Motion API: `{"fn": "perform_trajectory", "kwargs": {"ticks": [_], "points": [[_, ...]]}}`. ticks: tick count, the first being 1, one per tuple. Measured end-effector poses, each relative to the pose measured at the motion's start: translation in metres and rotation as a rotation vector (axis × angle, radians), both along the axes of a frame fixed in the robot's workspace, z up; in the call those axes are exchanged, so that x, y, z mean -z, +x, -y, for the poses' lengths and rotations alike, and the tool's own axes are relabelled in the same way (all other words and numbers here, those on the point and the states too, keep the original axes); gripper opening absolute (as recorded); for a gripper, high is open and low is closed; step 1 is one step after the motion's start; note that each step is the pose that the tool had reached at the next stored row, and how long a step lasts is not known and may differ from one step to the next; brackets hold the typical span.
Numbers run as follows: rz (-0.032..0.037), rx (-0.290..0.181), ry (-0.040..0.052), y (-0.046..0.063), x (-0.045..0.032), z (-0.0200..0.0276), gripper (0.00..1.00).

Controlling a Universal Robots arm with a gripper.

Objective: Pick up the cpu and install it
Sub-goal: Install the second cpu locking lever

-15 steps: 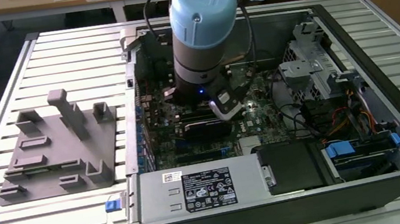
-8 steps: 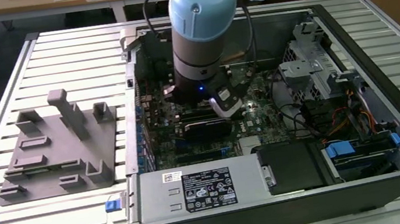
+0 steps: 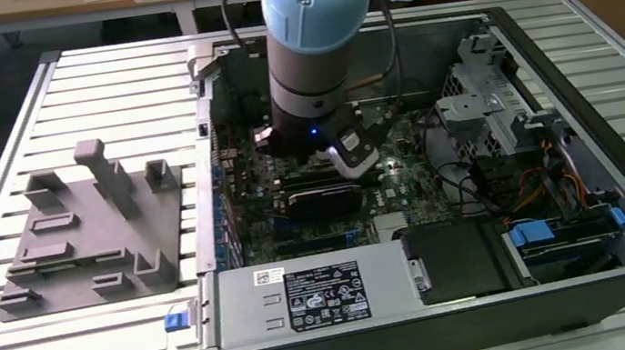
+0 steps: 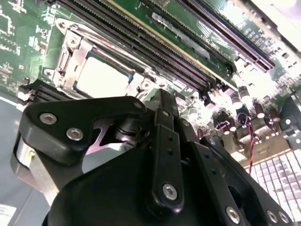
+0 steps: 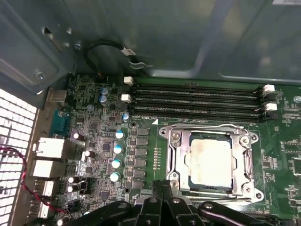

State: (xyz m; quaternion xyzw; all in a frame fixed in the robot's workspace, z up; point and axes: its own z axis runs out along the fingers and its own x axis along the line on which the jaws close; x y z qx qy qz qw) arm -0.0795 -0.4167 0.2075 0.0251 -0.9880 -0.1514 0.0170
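Observation:
The cpu [image 5: 210, 162], a flat square chip with a pale metal top, lies in the socket's metal frame [image 5: 176, 157] on the green motherboard. In the second wrist view the cpu [image 4: 101, 77] shows just beyond the black gripper body. My gripper [image 5: 160, 184] hovers just beside the socket, a little off the chip, shut with nothing between its fingers. In the exterior view the blue-and-grey arm reaches down into the open computer case, and the gripper [image 3: 348, 168] hangs low over the board's middle.
Black memory slots [image 5: 195, 101] run along one side of the socket, and small capacitors [image 5: 116, 162] stand on the other. The case walls [image 3: 205, 107], a drive cage [image 3: 486, 105] and the power supply [image 3: 305, 300] hem in the board. A grey fixture [image 3: 88, 234] sits outside on the slatted table.

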Motion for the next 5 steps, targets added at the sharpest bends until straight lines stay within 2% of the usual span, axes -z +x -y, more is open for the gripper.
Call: {"fn": "perform_trajectory", "kwargs": {"ticks": [5], "points": [[0.0,-0.001,0.0,0.0,-0.0116,0.0,0.11]]}}
